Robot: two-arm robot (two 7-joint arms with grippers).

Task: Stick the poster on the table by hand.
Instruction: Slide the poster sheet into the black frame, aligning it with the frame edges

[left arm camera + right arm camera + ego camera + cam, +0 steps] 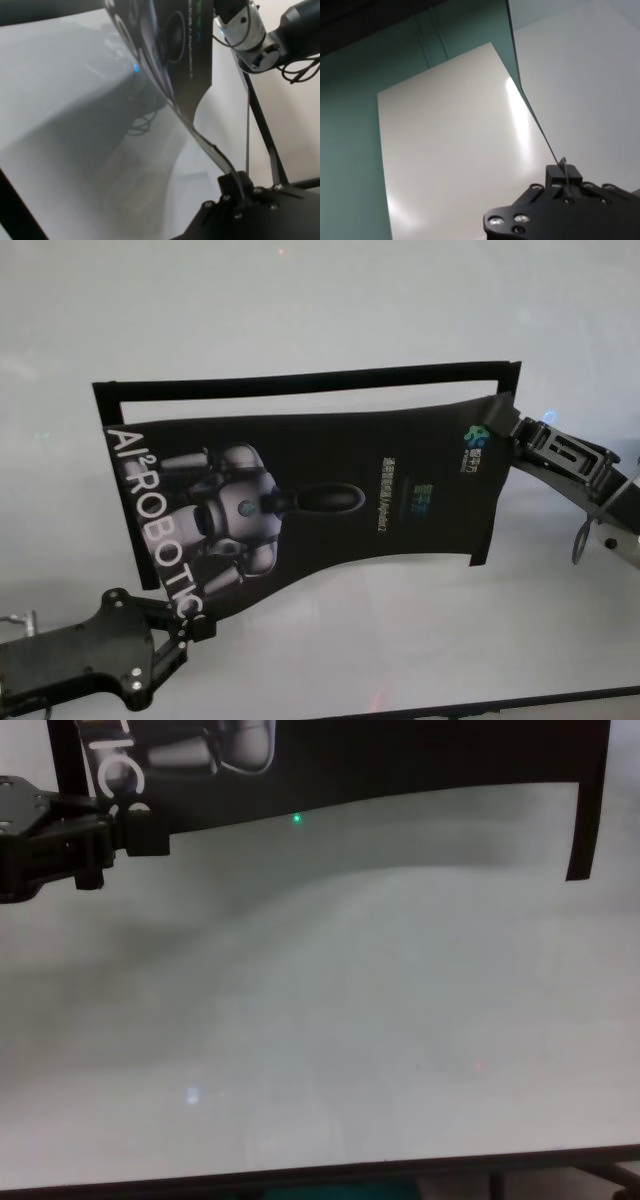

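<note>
Poster (330, 495): glossy black sheet, silver-grey robot figure and white lettering, held above the white surface (330, 660), its near edge sagging in a curve (shadow cast beneath).

Left pincer (195, 628): near left, fingers pressed together, pinching the poster's near-left corner by the lettering.

Right pincer (512, 425): far right, pinching the poster's far-right corner.

Black rectangular outline (300, 383): lying flat on the surface, partly behind the poster's far edge.

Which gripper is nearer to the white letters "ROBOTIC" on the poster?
Left. The left gripper pinches the poster at its near corner, just where the "ROBOTIC" lettering ends. The right gripper grips the opposite, far right corner, away from the letters.
</note>
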